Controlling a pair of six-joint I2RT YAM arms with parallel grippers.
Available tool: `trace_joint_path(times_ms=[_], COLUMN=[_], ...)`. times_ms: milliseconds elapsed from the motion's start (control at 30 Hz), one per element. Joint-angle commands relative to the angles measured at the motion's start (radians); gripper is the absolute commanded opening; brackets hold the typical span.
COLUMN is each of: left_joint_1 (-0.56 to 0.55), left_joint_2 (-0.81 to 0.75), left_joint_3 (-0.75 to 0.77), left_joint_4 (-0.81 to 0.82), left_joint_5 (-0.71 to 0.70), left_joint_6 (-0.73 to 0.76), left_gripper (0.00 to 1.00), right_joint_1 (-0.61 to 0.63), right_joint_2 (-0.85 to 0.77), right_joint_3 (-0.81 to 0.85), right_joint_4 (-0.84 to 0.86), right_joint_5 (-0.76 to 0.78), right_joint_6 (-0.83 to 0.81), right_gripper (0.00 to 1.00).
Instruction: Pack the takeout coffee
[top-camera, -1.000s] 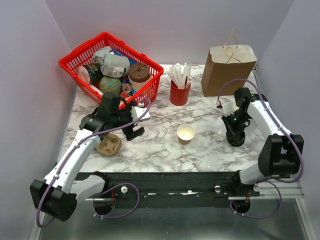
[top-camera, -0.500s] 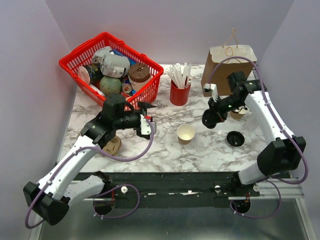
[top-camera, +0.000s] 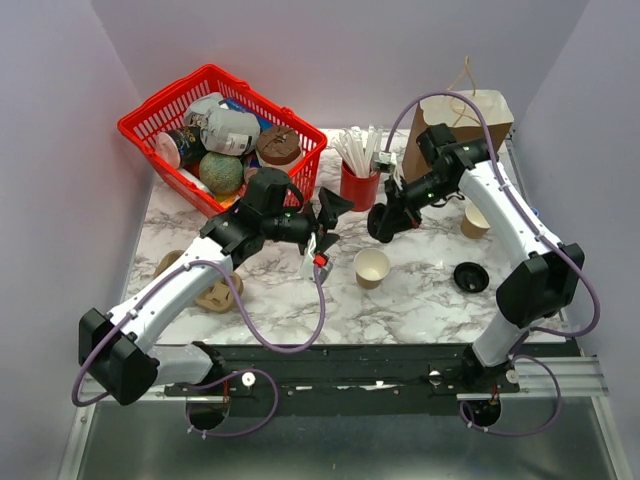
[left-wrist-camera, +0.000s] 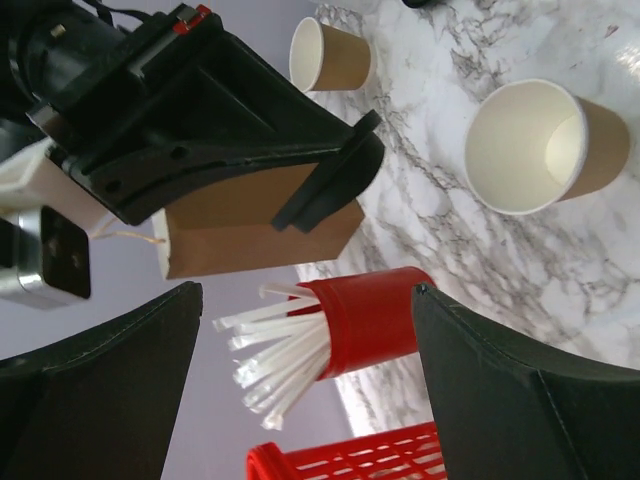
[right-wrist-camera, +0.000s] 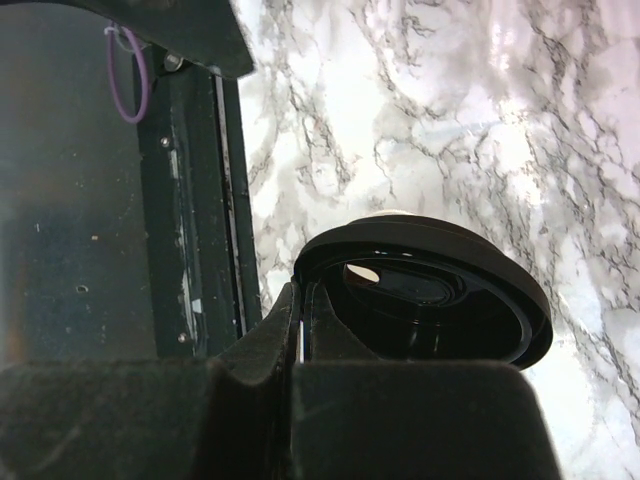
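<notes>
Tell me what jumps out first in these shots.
Both arms reach in close together over the middle of the marble table. The right gripper clamps a black lid by its rim, and the left gripper hangs open facing it. Just in front of them stands a lidless paper cup. At the far left, a bright red basket is heaped with packaged goods.

Takeout coffee (top-camera: 470, 277) lid — small, round and black, seen from above, no cup beneath it; flat on marble surface, right side.
</notes>
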Motion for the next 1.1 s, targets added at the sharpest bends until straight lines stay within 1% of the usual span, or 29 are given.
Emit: trace_joint_path(times_ms=[0,100,133,200,233,333,467,533,700,900,1033,1067], left_joint_1=[-0.021,-0.039,-0.044,-0.056,-0.058,-0.065,-0.079,-0.082,-0.091,-0.099,-0.108,-0.11], left_joint_2=[0.034,0.06,0.07,0.097,0.106,0.137,0.166,0.177,0.203,0.22,0.229,0.234], left_joint_3=[0.053,0.061,0.078,0.101,0.124,0.148,0.153,0.171,0.184,0.181,0.181,0.182], left_joint_4=[-0.037,-0.049,-0.062,-0.116,-0.136,-0.181,-0.181,-0.213,-0.257,-0.251,-0.236,-0.233], left_joint_5=[0.085,0.061,0.053,0.019,0.009,-0.028,-0.059,-0.076,-0.108,-0.131,-0.156,-0.16], left_joint_6=[0.236,0.287,0.3,0.337,0.371,0.406,0.44,0.451,0.485,0.518,0.526,0.532], left_gripper=[0.93,0.9,0.86,0.81,0.77,0.72,0.68,0.65,0.63,0.59,0.54,0.51], right_joint_1=[0.029,0.048,0.052,0.063,0.066,0.072,0.086,0.089,0.104,0.115,0.126,0.127], right_joint_2=[0.012,0.023,0.026,0.027,0.026,0.026,0.027,0.027,0.026,0.026,0.021,0.021], right_joint_3=[0.021,0.027,0.028,0.033,0.036,0.035,0.036,0.038,0.035,0.031,0.027,0.027], right_joint_4=[-0.188,-0.188,-0.188,-0.188,-0.188,-0.188,-0.188,-0.188,-0.188,-0.188,-0.188,-0.188], right_joint_5=[-0.052,-0.043,-0.038,-0.034,-0.032,-0.028,-0.015,-0.012,-0.001,0.009,0.022,0.023], right_joint_6=[-0.003,0.007,0.01,0.013,0.017,0.022,0.03,0.033,0.037,0.04,0.04,0.04], right_gripper=[0.03,0.03,0.03,0.03,0.03,0.03,0.03,0.03,0.03,0.02,0.02,0.02])
